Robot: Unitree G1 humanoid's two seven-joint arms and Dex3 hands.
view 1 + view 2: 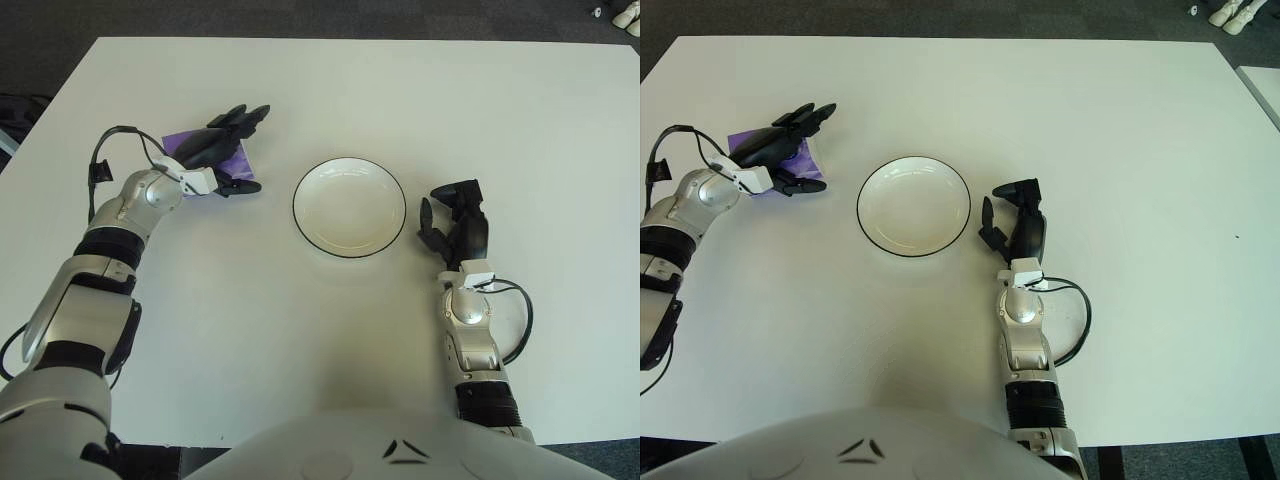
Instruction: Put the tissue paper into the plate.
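My left hand (222,145) is stretched out over the far left part of the white table (400,100), its black fingers (245,118) lying long and nearly straight across the top of the purple tissue paper (236,161). The thumb points sideways toward the plate along the near edge of the tissue. The hand covers most of the tissue, so only a strip of purple shows behind the wrist and another below the palm. My fingers are extended over it rather than curled around it, and I cannot tell whether they are pressing on it or just above it; nothing is gripped.

The tissue lies flat on the table, to the left of the plate (349,207) and apart from it, with bare table between them. The plate is round and white with a thin dark rim, and its bowl holds nothing. It sits near the middle of the table.

My right hand (455,222) shows just to the right of the plate, close to its rim but not touching it. Its fingers are loosely bent, pointing away from me, and hold nothing. A black cable (520,320) loops beside that wrist.
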